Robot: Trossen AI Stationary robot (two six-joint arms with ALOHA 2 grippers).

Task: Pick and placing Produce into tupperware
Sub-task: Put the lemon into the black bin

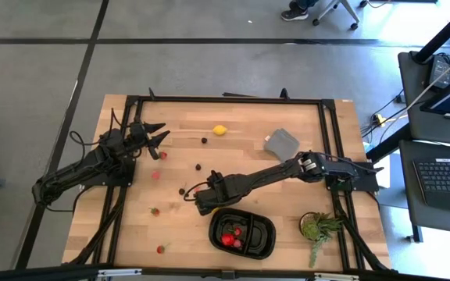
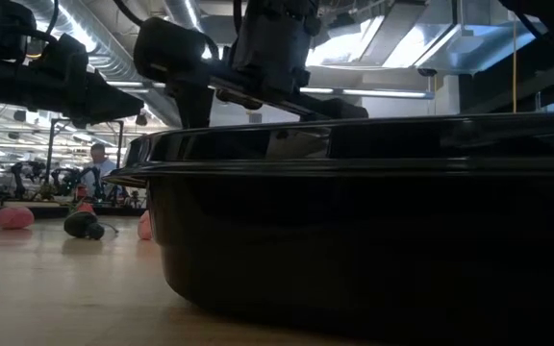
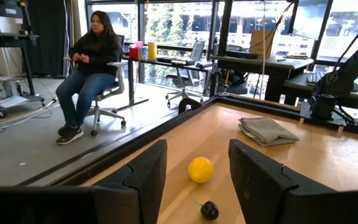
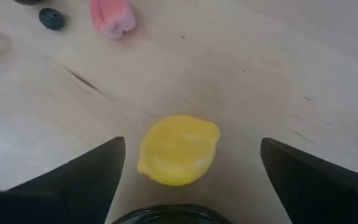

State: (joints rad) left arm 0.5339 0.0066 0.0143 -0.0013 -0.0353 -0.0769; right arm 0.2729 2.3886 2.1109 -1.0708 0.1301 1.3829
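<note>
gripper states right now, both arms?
Left gripper: open, empty, at the table's far left, facing a lemon.
Right gripper: wide open, holding nothing, fingers either side of a lemon by the black tray.

Right arm stretched from the desk's right edge toward the middle, forearm low and nearly flat, wrist pitched down. Right pincer (image 1: 196,200) wide open, fingers (image 4: 79,177) spread well apart, nothing between them gripped. Left arm folded at the desk's left edge, elbow out past the edge. Left pincer (image 1: 158,134) points along the far edge, partly open, empty, fingers (image 3: 145,171) level.
</note>
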